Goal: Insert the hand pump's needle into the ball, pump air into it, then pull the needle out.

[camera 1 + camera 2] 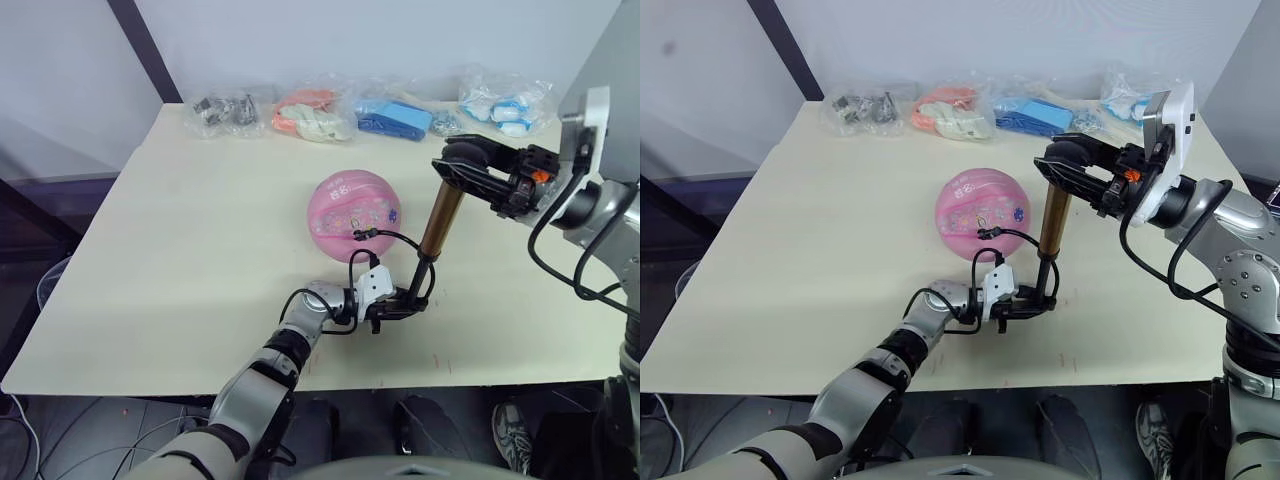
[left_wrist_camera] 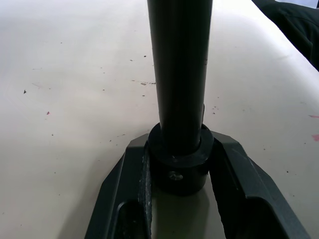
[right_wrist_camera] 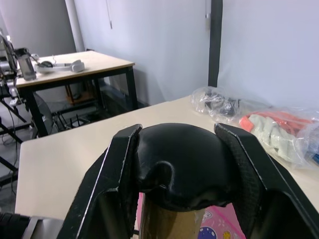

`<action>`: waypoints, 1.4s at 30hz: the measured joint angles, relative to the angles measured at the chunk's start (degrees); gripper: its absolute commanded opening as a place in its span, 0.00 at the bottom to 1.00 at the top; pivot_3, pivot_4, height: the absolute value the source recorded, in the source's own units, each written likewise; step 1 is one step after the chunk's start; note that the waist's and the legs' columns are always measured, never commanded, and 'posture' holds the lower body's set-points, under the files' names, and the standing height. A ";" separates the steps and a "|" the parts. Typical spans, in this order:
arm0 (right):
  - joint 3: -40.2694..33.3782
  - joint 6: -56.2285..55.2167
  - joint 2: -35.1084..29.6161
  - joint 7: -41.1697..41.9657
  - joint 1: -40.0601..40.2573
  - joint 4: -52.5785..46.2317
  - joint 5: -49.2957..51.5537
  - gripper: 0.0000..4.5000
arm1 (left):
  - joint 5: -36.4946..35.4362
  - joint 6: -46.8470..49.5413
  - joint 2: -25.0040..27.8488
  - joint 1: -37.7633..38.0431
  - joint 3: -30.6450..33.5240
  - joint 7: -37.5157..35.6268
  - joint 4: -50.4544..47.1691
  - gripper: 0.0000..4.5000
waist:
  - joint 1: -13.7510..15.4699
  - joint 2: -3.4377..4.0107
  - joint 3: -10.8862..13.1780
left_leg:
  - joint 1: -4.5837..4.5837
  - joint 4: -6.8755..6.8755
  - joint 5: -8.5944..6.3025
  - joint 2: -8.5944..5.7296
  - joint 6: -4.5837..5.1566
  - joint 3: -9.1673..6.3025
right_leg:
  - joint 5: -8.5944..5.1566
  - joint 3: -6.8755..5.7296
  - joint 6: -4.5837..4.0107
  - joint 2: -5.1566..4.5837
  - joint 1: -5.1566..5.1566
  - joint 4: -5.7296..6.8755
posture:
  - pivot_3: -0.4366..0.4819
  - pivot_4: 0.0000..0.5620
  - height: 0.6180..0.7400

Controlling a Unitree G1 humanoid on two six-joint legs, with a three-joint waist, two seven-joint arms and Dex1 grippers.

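Note:
The pink ball [image 1: 353, 215] rests mid-table. Just to its right the hand pump [image 1: 440, 220] stands upright, a gold cylinder on a black shaft. My left gripper [image 1: 405, 302] is shut on the pump's black base cap [image 2: 179, 169] at table level. My right gripper [image 1: 470, 165] is shut on the black handle [image 3: 179, 164] at the pump's top. The thin black hose [image 1: 400, 245] loops from the pump's foot to the ball's near side. Its small black fitting [image 1: 360, 236] sits against the ball there; the needle pin itself is hidden.
Several clear bags line the table's far edge: dark parts [image 1: 225, 110], pink-orange items [image 1: 312, 115], blue items [image 1: 395, 118], and white-blue items [image 1: 505, 100]. The beige table [image 1: 180, 260] has open room left of the ball. A second desk [image 3: 75, 62] stands beyond.

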 measured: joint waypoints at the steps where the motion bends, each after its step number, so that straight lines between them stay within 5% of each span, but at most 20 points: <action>1: 0.13 -0.53 -0.16 0.16 1.17 -0.76 -0.59 0.44 | 0.00 0.00 0.00 0.01 0.00 0.01 0.01 0.25 | 0.00 -0.01 -0.01 | 0.00 0.00 0.00 0.00 0.00 0.00 | 0.00 0.00 0.00 0.00 0.01 -0.01 | 0.48 0.27 1.00; 32: 13.17 -17.23 7.69 3.64 20.35 2.78 -19.76 0.44 | 0.25 -0.01 0.15 0.39 -0.02 0.11 -0.05 0.25 | -0.07 -0.08 -0.30 | 0.11 -0.01 0.00 0.01 0.00 0.01 | -0.01 0.01 0.01 0.06 0.09 0.00 | 0.48 0.27 1.00; 42: 10.95 -7.52 -0.78 6.18 15.32 0.61 -15.67 0.44 | 0.26 -0.04 -0.01 0.40 -0.03 0.00 -0.20 0.25 | 0.02 -0.01 -0.25 | 0.04 -0.01 0.00 0.00 0.00 -0.03 | -0.01 -0.02 0.00 0.05 0.06 -0.04 | 0.48 0.27 1.00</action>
